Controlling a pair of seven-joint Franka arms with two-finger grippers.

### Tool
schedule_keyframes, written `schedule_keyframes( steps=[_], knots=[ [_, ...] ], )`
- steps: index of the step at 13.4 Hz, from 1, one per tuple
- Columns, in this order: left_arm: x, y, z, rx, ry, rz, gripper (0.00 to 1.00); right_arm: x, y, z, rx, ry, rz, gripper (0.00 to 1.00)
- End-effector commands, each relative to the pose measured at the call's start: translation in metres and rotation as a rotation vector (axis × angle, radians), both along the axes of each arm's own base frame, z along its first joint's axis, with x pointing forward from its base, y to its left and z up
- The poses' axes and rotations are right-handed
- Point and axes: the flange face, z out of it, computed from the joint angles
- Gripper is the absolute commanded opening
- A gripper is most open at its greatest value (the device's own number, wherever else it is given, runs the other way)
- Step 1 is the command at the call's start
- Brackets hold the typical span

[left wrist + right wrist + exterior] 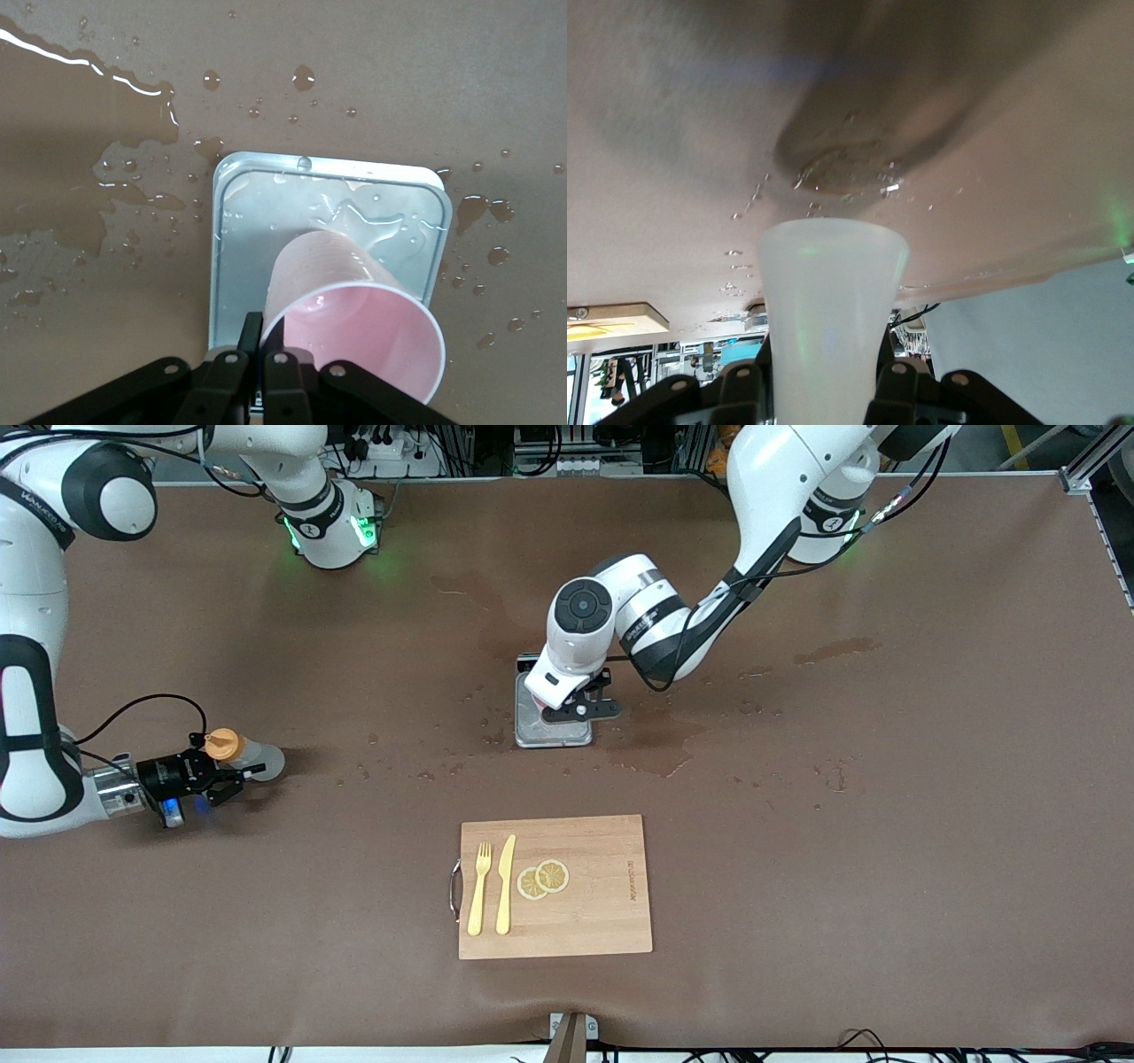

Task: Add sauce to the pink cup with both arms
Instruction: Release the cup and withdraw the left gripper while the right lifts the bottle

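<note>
The right gripper clamps the sauce bottle's soft, squeezable body near the right arm's end of the table. The left gripper pinches the light, thin-walled pink cup by its rim over the wet scale.

Board with fork, knife.

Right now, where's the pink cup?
In the left gripper, the pink cup is pinched by its rim and tilted over the wet steel scale plate mid-table.
</note>
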Motion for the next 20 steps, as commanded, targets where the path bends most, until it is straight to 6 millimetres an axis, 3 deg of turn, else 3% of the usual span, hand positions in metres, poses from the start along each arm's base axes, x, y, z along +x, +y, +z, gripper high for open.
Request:
schedule_keyframes(
  steps=[1, 3, 7, 9, 11, 14, 20],
  knots=[
    [0.010, 0.000, 0.006, 0.005, -0.035, 0.031, 1.00, 0.007, 0.014, 0.022, -0.009, 0.014, 0.019, 0.46],
    [0.018, 0.003, 0.032, -0.016, -0.071, 0.043, 1.00, 0.016, 0.038, 0.038, -0.073, 0.044, 0.054, 0.50],
    [0.049, 0.050, 0.132, -0.008, -0.161, 0.113, 1.00, 0.034, 0.074, 0.064, -0.218, 0.119, 0.084, 0.50],
    [0.079, 0.096, 0.175, -0.008, -0.212, 0.192, 1.00, 0.039, 0.097, 0.078, -0.272, 0.146, 0.097, 0.51],
    [0.101, 0.139, 0.207, -0.003, -0.250, 0.258, 1.00, 0.044, 0.127, 0.096, -0.325, 0.169, 0.099, 0.51],
    [0.129, 0.201, 0.243, 0.014, -0.295, 0.289, 1.00, 0.048, 0.177, 0.126, -0.437, 0.194, 0.127, 0.52],
    [0.172, 0.324, 0.296, 0.096, -0.233, 0.117, 1.00, 0.041, 0.266, 0.179, -0.701, 0.189, 0.166, 0.53]
  ],
)
